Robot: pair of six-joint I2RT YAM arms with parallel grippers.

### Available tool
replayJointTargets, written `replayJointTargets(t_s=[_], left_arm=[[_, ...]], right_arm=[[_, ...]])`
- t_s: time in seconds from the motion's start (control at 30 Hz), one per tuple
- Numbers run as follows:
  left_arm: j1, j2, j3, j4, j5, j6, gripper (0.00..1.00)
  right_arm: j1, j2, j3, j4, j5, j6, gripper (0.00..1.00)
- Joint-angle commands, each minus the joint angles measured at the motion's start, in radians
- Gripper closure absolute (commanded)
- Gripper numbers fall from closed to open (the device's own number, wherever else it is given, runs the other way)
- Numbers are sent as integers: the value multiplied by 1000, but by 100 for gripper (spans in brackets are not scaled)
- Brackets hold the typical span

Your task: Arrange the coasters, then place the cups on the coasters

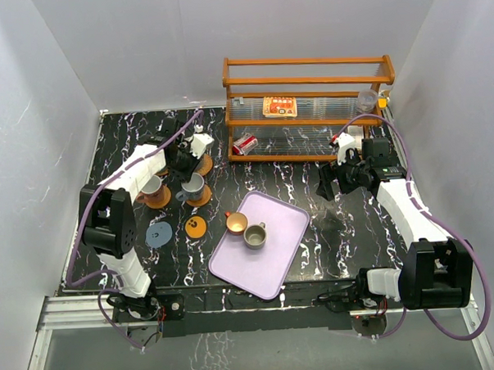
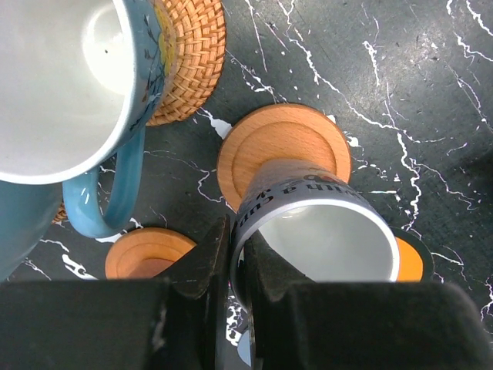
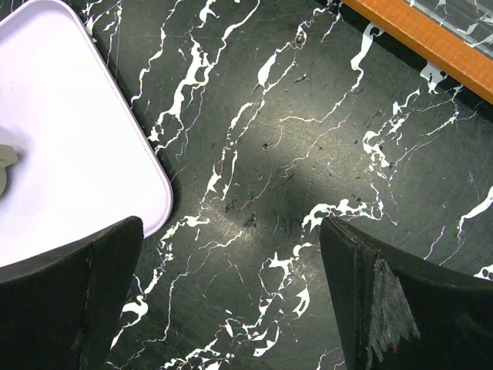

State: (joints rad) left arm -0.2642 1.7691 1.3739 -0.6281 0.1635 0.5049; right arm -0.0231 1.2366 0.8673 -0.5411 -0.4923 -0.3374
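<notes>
The left arm (image 1: pixel 140 169) reaches to the upper left of the counter (image 1: pixel 340 246). Its jaws are pinched narrow on the rim of a grey cup (image 2: pixel 323 231), with one finger inside the rim and one outside. That cup is over a plain orange coaster (image 2: pixel 281 139); whether its base touches the coaster cannot be told.

At the upper left of the left wrist view, a blue cup (image 2: pixel 62 77) stands on a rattan coaster (image 2: pixel 192 46).

In the top view, left of centre, a pale cup (image 1: pixel 152 186) is at a second plain orange coaster (image 1: pixel 159 200). It is unclear whether the cup rests on it. Below them, a grey-blue coaster (image 1: pixel 159 234) and a dotted orange coaster (image 1: pixel 195 226) lie bare, just left of the lilac tray (image 1: pixel 275 266).

The tray holds two cups side by side: a small cup with an orange inside (image 1: pixel 235 223) and an olive-grey cup (image 1: pixel 255 235).

The right arm (image 1: pixel 404 207) hangs at centre right. Its jaws are spread wide and hold nothing, above bare counter between the tray's corner and the wooden rack (image 1: pixel 309 108).
</notes>
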Motion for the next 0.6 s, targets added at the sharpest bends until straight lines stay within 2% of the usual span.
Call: replayJointTargets(t_s=[0.0,0.4,0.57], left_arm=[[6,-6,-6,10,0,-4,100],[6,7,-11,14,-12,0,100],[5,0,-11,14,-20,5,92]], right_arm=[[-9,-15,1,44,-1,3,2],[-9,-17,-1,44,-1,1,2],[-9,-17,-1,44,0,1,2]])
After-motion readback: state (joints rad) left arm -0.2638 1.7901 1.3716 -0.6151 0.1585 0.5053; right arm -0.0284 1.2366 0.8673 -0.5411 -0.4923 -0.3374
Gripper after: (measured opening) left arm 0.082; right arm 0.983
